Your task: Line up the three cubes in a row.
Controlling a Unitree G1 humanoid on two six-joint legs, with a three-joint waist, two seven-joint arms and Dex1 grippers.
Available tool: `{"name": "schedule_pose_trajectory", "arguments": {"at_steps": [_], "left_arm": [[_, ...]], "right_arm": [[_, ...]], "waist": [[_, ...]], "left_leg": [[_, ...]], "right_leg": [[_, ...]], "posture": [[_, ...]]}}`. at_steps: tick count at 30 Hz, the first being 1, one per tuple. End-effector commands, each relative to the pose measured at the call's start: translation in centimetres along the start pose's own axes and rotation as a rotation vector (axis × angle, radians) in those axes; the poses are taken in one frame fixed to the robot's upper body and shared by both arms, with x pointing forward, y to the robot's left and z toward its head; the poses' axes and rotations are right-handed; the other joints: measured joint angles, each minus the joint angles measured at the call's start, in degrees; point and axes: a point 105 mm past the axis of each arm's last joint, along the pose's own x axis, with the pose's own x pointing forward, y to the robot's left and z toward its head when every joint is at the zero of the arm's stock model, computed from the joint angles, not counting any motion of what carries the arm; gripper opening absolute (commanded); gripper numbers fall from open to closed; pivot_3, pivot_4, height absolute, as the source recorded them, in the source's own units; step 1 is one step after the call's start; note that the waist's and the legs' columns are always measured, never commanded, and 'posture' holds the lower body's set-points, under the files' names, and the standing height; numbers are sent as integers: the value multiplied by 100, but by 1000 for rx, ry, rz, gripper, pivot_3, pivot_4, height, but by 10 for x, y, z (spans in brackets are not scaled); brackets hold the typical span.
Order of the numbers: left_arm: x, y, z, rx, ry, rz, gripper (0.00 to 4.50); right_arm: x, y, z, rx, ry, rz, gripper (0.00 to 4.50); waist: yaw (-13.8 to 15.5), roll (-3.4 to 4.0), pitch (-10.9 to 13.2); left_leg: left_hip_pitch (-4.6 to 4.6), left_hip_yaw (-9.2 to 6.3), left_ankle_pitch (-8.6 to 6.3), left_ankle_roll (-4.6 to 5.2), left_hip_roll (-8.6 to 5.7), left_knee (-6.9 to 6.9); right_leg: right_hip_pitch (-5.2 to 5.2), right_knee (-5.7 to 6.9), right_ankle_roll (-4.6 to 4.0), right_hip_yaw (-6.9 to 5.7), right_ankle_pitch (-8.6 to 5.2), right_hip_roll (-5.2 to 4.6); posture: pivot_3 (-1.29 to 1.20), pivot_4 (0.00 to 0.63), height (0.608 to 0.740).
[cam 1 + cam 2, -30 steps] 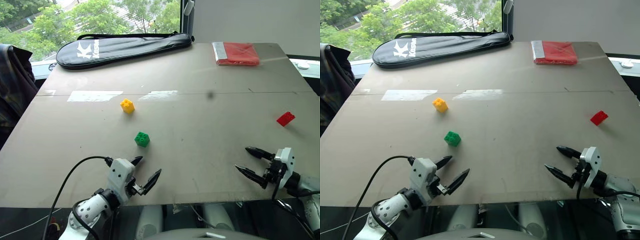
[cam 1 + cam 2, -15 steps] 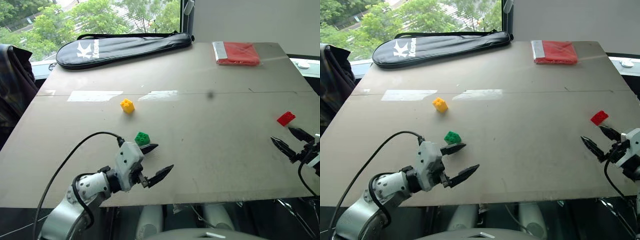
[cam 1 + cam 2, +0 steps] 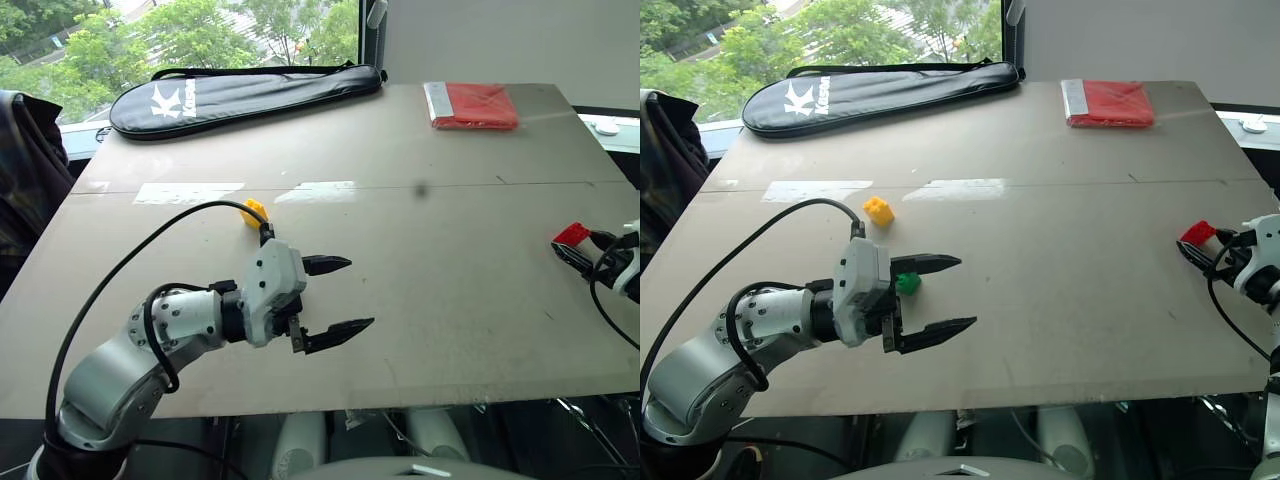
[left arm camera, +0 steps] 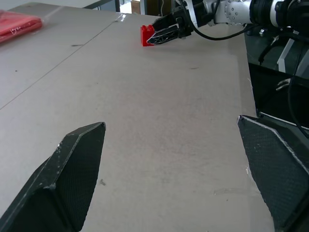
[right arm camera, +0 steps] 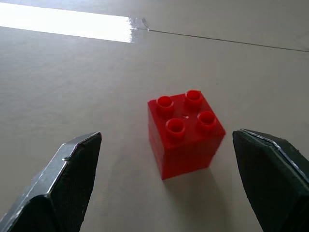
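Observation:
The red cube [image 5: 186,133] sits near the table's right edge, studs up, and my right gripper [image 3: 1206,246] is open with the cube just in front of its fingertips, between their lines. In the left wrist view the red cube [image 4: 146,35] shows touching distance from those black fingers. The yellow cube [image 3: 878,210] lies left of centre. The green cube [image 3: 907,284] peeks out behind my left gripper [image 3: 967,292], which hangs open above the table and points to the right, holding nothing.
A black racket bag [image 3: 245,95] lies along the far left edge. A flat red packet [image 3: 475,105] rests at the far right corner. Dark cloth [image 3: 25,170] hangs beside the table's left side. The left arm's black cable [image 3: 150,250] loops over the table.
My left gripper rose and swung toward the table's middle, covering the green cube. My right gripper travelled right and forward up to the red cube. Both stayed open.

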Motion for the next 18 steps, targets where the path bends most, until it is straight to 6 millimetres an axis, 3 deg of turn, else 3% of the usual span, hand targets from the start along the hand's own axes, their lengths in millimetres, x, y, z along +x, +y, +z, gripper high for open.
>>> {"name": "schedule_pose_trajectory", "arguments": {"at_steps": [1, 6, 9, 14, 18], "left_arm": [[0, 2, 5, 35, -10, -6, 4453], [0, 3, 6, 34, -15, -6, 4453], [0, 2, 5, 33, -14, -6, 4500], [-1, 1, 4, 28, -7, 7, 4500], [-2, 0, 1, 20, 0, 17, 4500]], "right_arm": [[-1, -12, 11, -52, -13, -53, 4500], [3, -5, 11, -45, -18, 10, 4500], [4, -4, 11, -59, -14, 22, 3659], [6, 3, 12, -56, -25, 67, 1354], [8, 12, 14, -71, -53, 95, 1300]], "waist": [[2, 0, 0], [1, 0, 0], [0, 0, 1], [-12, 0, 1], [-10, 0, 0]], "left_leg": [[-1, 0, 0, 0, 0, 0], [-3, 0, -1, 1, -1, -1], [-2, 0, -1, 1, -1, -1], [1, 2, -1, 1, -1, -1], [1, 1, -1, 1, 0, -1]], "right_leg": [[0, -2, 0, 0, 0, 0], [0, -4, 0, 1, 0, 0], [0, -3, -1, 1, 1, 0], [0, -2, 0, 3, 1, 0], [0, -1, 0, 3, 2, 0]], "posture": [[0, 150, 708], [0, 150, 708], [0, 150, 708], [0, 150, 708], [0, 150, 708]]}}
